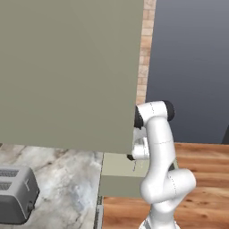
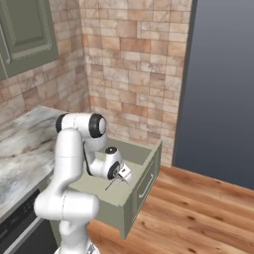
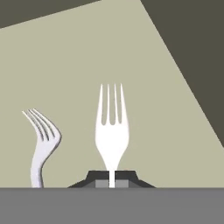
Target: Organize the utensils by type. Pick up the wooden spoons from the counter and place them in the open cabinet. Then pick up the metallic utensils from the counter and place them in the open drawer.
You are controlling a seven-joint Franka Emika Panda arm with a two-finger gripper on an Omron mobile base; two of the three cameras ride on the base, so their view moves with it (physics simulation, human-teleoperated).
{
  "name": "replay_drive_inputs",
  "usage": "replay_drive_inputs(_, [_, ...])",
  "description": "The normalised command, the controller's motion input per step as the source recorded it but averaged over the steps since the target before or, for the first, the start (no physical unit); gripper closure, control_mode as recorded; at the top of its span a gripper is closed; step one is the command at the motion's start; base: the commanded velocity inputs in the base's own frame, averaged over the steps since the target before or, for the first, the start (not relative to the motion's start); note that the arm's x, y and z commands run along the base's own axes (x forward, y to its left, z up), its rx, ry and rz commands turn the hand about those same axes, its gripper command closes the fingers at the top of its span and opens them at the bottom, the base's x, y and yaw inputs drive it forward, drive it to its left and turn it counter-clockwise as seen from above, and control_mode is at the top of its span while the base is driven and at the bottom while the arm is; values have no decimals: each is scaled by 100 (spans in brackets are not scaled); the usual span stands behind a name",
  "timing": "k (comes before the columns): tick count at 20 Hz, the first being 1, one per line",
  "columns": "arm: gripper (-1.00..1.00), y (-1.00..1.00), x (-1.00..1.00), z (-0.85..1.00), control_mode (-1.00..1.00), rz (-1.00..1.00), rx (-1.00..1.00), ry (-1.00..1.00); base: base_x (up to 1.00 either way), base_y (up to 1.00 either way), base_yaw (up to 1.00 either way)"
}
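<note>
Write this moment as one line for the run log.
gripper: shut on fork | over open drawer | second fork lies in drawer

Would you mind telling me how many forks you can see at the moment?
2. One fork is gripped by its handle in the shut claw, tines pointing away over the open drawer's floor. The second fork lies beside it in the hand view. Others may be hidden.

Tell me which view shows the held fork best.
The hand view: the fork stands full-face, tines clear, its stem pinched by the hand. The right base view gives only a thin dark sliver over the drawer.
</note>
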Motion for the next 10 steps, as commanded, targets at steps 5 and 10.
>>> replay_drive_inputs(5, [-100,-11,0,-13,-100,0,0,0,0,0,0])
replay_drive_inputs(10, [-100,-7,0,-5,-100,0,0,0,0,0,0])
